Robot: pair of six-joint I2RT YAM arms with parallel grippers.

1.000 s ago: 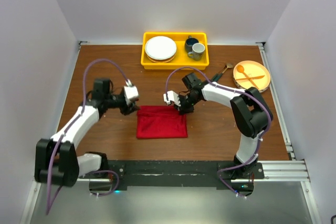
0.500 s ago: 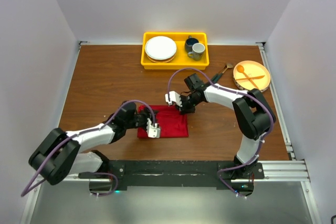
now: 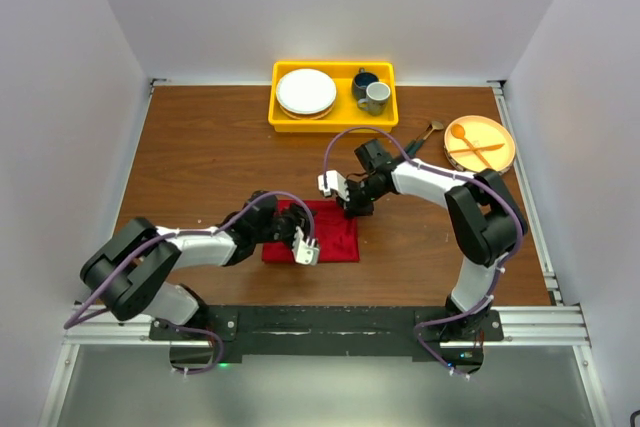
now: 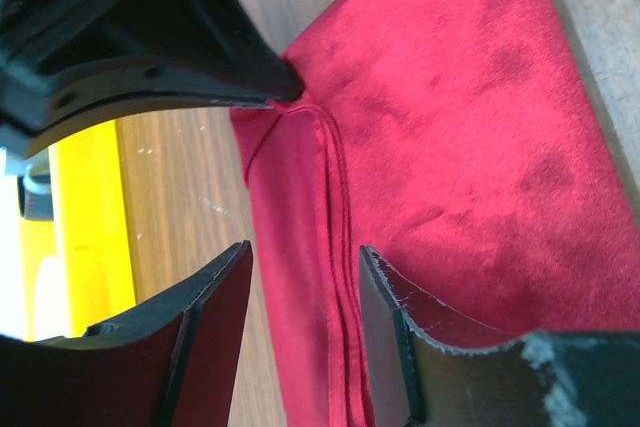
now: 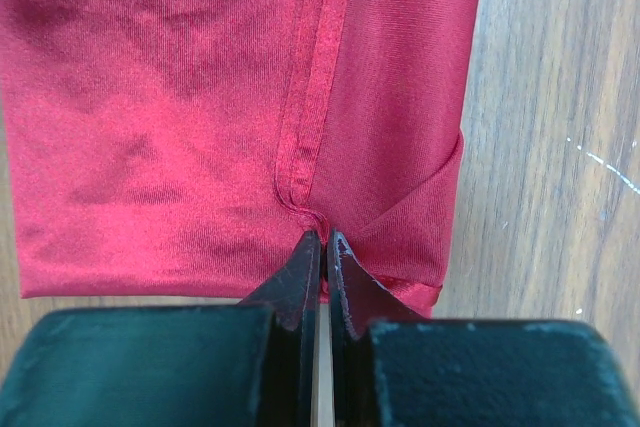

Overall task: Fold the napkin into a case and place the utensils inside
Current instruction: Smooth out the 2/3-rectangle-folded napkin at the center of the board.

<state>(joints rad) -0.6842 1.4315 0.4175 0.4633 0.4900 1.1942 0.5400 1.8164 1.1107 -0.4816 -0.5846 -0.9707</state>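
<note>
The red napkin (image 3: 325,227) lies folded into a flat rectangle on the wooden table. My right gripper (image 3: 349,209) is shut on its far right edge, pinching the hem fold (image 5: 322,232). My left gripper (image 3: 306,250) is open low over the far part of the cloth (image 4: 450,127), its fingers (image 4: 385,297) either side of the doubled hem line. The gold utensils, a spoon (image 3: 460,133) and a second piece (image 3: 488,148), lie crossed on a round wooden plate (image 3: 500,159) at the right. Another thin utensil (image 3: 432,131) lies on the table beside that plate.
A yellow tray (image 3: 284,123) at the back holds white plates (image 3: 306,92) and two mugs (image 3: 372,95). White walls close in the table on the left, right and back. My right gripper's fingers (image 4: 200,57) show in the left wrist view, on the cloth's corner.
My left arm has swung from the left of the napkin to low over its far part, gripper open. My right gripper has stayed shut on the far edge.
</note>
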